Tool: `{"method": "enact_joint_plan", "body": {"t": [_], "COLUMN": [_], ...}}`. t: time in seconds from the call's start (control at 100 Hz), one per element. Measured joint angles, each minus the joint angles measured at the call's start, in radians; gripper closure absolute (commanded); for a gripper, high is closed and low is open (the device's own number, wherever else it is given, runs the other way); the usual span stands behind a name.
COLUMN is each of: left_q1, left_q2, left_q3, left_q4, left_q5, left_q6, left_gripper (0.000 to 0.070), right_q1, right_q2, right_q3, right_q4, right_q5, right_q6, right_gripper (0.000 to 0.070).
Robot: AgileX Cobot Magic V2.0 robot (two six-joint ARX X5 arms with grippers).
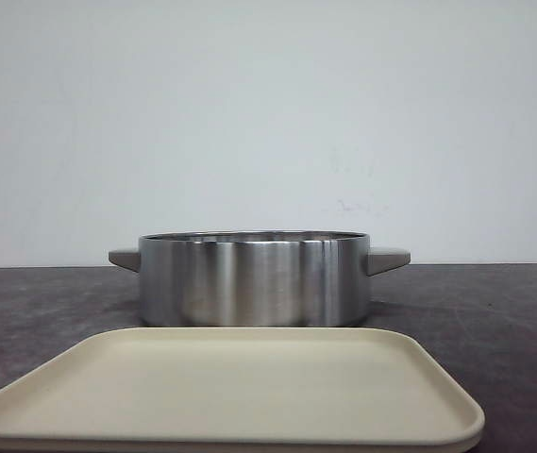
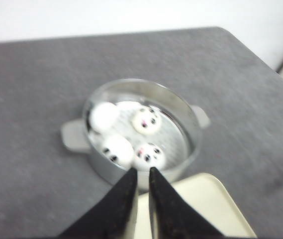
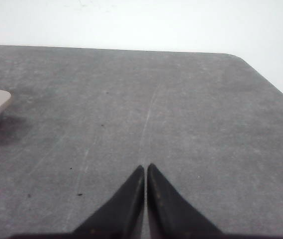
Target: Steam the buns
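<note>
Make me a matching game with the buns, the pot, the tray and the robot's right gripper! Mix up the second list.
Things:
1. buns
2. pot
3. tray
4. right gripper

Places or states:
A. shut, above bare table
B. cream, nothing on it, in front of the pot
C. white with panda faces, inside the pot
D. shiny metal, with two grey handles

Pairs: 1-C, 2-D, 3-B, 4-A

Brushed metal pot (image 1: 254,278), seemingly matt plastic tray (image 1: 230,392)
</note>
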Motion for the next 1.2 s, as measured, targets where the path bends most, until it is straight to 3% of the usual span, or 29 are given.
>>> {"method": "enact_joint_plan", "body": {"t": [0.16,0.38,0.94,1.2], "left_q1": [0.0,0.029,0.259,0.276], "left_q2": [0.0,0.0,-0.157,-0.285], "left_q3": [0.0,0.0,0.0,0.0], "left_q4": [0.073,0.052,-0.064,-0.1], "left_q5": [-0.132,-0.296,-0.299,-0.317], "left_q6": [0.061,0.127,0.17,0.17], "left_gripper": [0.07,0.07,0.07,0.07], "right_q1": [0.0,0.0,0.0,0.0], "right_q2": [0.0,0.0,0.0,0.0], "right_q3": [0.0,0.0,0.0,0.0], "right_q4": [0.0,0.0,0.0,0.0], "right_q5": [0.0,0.0,0.0,0.0], "right_q6": [0.0,0.0,0.0,0.0], "right_gripper": [0.0693,0.0693,0.0693,0.0693]}}
